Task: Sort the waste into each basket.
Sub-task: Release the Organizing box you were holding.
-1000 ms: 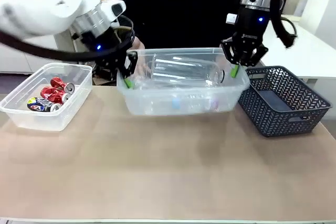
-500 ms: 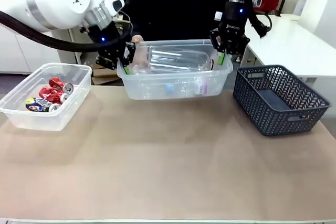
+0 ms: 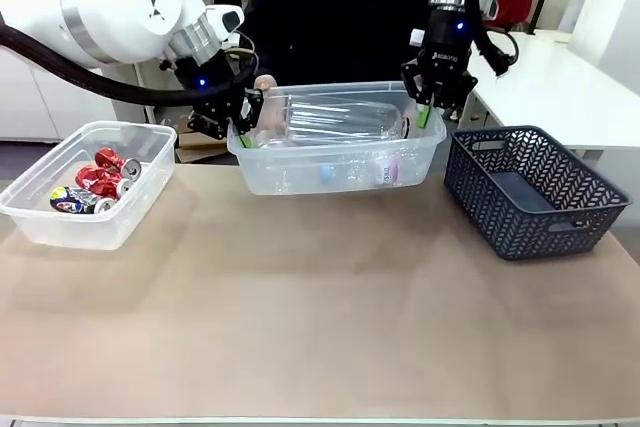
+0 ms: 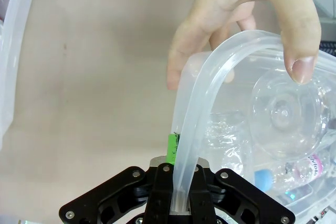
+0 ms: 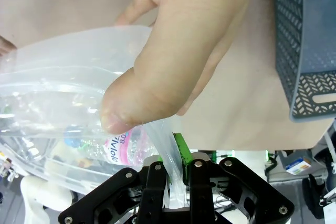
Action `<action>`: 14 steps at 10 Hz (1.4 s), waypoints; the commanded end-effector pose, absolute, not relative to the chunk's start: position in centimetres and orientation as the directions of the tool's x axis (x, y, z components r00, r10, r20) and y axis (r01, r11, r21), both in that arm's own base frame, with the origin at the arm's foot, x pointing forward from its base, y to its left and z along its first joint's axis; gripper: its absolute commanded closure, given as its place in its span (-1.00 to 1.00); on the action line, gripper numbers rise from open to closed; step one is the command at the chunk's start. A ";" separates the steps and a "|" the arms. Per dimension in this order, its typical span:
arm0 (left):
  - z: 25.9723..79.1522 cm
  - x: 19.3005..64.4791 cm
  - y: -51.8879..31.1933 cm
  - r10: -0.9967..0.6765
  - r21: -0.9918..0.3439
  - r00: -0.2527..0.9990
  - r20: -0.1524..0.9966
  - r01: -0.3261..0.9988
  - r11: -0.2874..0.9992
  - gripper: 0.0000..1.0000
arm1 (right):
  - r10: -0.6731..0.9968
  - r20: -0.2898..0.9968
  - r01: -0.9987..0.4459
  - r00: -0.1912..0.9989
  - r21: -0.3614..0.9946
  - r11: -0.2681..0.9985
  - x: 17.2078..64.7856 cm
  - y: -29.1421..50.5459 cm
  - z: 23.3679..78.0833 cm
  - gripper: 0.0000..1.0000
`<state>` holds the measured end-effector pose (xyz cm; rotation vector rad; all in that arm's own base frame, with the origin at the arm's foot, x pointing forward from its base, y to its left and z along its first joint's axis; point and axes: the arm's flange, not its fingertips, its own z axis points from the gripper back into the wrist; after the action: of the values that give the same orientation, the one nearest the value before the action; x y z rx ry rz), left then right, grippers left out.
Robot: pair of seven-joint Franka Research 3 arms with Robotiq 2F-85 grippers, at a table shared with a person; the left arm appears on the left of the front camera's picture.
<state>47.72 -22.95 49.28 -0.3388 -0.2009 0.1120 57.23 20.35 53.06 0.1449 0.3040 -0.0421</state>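
Basket of bottles (image 3: pixel 340 152): clear tub, held off the table (image 3: pixel 320 327) at the far middle, pinched at both short ends. Left gripper (image 3: pixel 243 134): jaws clamped on the rim at one end, thin flared lip caught between green pads (image 4: pixel 171 148). Right gripper (image 3: pixel 428 112): jaws clamped likewise on the opposite rim, wall visibly creased between the fingers (image 5: pixel 181 153). Person's hand (image 4: pixel 247 19) hooked over the rim beside the left gripper; second hand (image 5: pixel 184 51) with thumb pressed on the wall just above the right gripper. Contents: large clear bottle (image 3: pixel 335 117) lying across the top, smaller bottles beneath, one pink-labelled (image 3: pixel 386 171). Second basket (image 3: pixel 85 182), at the left on the table, holding red and multicoloured crushed cans (image 3: pixel 95 182). Dark lattice basket (image 3: pixel 530 192) at the right, just beside the lifted tub. Risks, as judged: rim slipping from either pinch under load; tub tipping and spilling bottles if the arms moved unevenly; fingers nipped near the pads; tub corner knocking the lattice basket.
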 end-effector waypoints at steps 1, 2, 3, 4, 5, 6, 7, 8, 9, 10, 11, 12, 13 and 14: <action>49.8 47.8 -22.5 0.164 -0.351 0.969 0.184 -0.091 0.932 0.95 | -0.019 -0.294 0.065 0.955 0.146 0.987 57.2 20.4 53.3 0.89; 49.8 47.8 -22.5 0.164 -0.351 0.969 0.184 -0.091 0.932 0.95 | -0.019 -0.294 0.065 0.955 0.146 0.987 57.2 20.4 53.3 0.89; 49.8 47.8 -22.5 0.164 -0.351 0.969 0.184 -0.091 0.932 0.95 | -0.019 -0.294 0.065 0.955 0.146 0.987 57.2 20.4 53.3 0.89; 49.8 47.8 -22.5 0.164 -0.351 0.969 0.184 -0.091 0.932 0.95 | -0.019 -0.294 0.065 0.955 0.146 0.987 57.2 20.4 53.3 0.89; 49.8 47.8 -22.5 0.164 -0.351 0.969 0.184 -0.091 0.932 0.95 | -0.019 -0.294 0.065 0.955 0.146 0.987 57.2 20.4 53.3 0.89; 49.8 47.8 -22.5 0.164 -0.351 0.969 0.184 -0.091 0.932 0.95 | -0.019 -0.294 0.065 0.955 0.146 0.987 57.2 20.4 53.3 0.89; 49.8 47.8 -22.5 0.164 -0.351 0.969 0.184 -0.091 0.932 0.95 | -0.019 -0.294 0.065 0.955 0.146 0.987 57.2 20.4 53.3 0.89; 49.8 47.8 -22.5 0.164 -0.351 0.969 0.184 -0.091 0.932 0.95 | -0.019 -0.294 0.065 0.955 0.146 0.987 57.2 20.4 53.3 0.89; 49.3 47.7 -22.9 0.142 -0.340 0.974 0.177 -0.075 0.938 -0.22 | -0.019 -0.300 0.063 0.954 0.136 0.989 57.2 20.4 53.1 -0.19; 50.7 46.5 -23.5 0.116 -0.315 0.966 0.230 -0.039 0.948 -0.23 | -0.055 -0.244 0.085 0.968 0.112 0.990 56.5 20.5 53.7 -0.18; 52.3 45.0 -23.8 0.099 -0.279 0.955 0.281 -0.018 0.960 -1.00 | -0.059 -0.185 0.077 0.981 0.093 0.993 55.4 20.2 54.7 -1.00; 53.7 44.0 -23.8 0.072 -0.283 0.947 0.314 0.021 0.959 -0.32 | -0.078 -0.146 0.090 0.986 0.079 0.993 54.8 19.9 55.4 -0.22; 54.4 43.2 -23.6 0.076 -0.300 0.940 0.333 0.029 0.954 -1.00 | -0.083 -0.111 0.092 0.990 0.084 0.992 54.1 19.9 55.6 -1.00; 54.7 42.9 -23.5 0.089 -0.311 0.934 0.346 0.025 0.950 -1.00 | -0.078 -0.103 0.088 0.992 0.094 0.992 53.7 19.8 55.3 -1.00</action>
<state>43.50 -24.33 55.70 -0.3170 -0.3427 0.0185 55.28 20.00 57.22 0.1207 0.1409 -0.0495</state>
